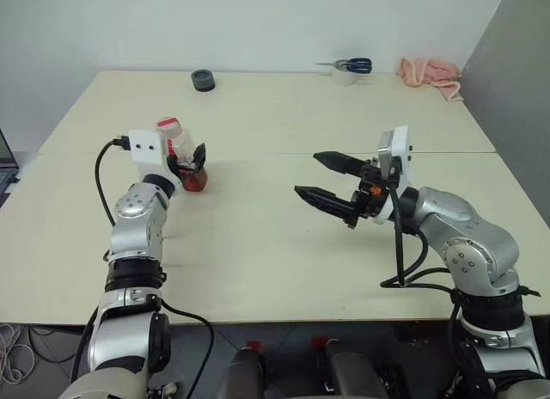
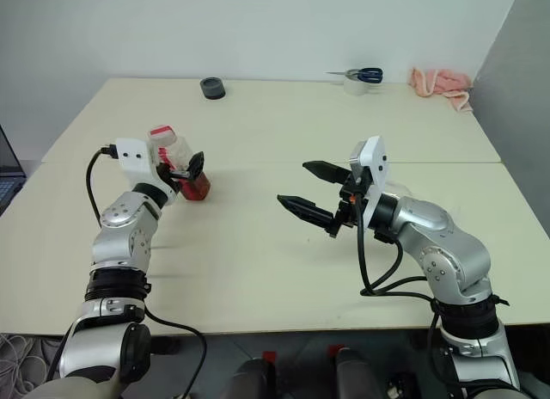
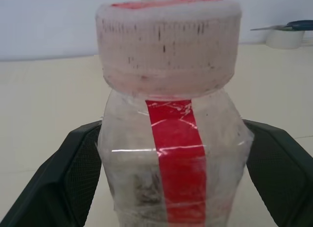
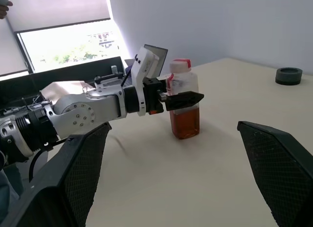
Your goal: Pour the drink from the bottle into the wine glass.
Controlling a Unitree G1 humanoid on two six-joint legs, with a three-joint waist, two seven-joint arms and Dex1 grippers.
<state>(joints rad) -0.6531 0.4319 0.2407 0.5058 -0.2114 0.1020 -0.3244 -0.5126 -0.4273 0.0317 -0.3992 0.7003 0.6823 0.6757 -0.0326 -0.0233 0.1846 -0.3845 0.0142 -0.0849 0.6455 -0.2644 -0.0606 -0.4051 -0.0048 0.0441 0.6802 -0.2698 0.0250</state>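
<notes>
right wrist view: bottle (image 4: 184,100) upright (capped), left gripper (image 4: 183,99) seemingly loosened.

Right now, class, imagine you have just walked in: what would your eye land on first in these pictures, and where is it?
First the bottle, capped and part-full of reddish-brown drink, standing upright on the table between the fingers of the left pincer. Next the right pincer, open over the table's middle. At the far edge lie a pink cloth and scissors.
</notes>
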